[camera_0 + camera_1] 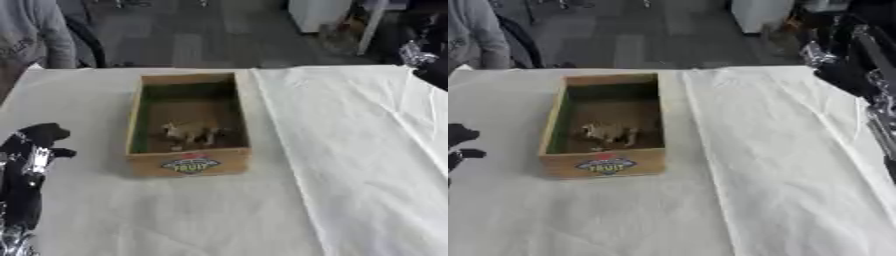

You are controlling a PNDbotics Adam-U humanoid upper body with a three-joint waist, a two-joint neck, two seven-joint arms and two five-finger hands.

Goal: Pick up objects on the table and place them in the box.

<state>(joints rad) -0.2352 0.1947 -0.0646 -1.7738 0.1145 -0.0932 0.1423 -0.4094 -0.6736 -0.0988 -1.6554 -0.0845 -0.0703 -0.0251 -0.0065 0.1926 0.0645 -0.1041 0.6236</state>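
While the left hand (35,150) hovers empty with relaxed fingers above the tabletop's (350,165) left edge, a small tan object (188,134) lies inside the wooden box (188,165); right hand state unclear.

A white cloth (350,165) covers the counter (794,200) and fills most of the picture. It has soft wrinkles, and a long fold runs from the upper middle down toward the bottom. Past the far edge of the cloth is a dark grey floor (188,35) with big square tiles. At the upper left of the frame a person in a grey top (31,32) stands close to the corner of the counter, with something dark just beside them. Near the top right sits a white boxy thing (319,12) on the floor. Next to it, further right, are some blurry things that cannot be made out.
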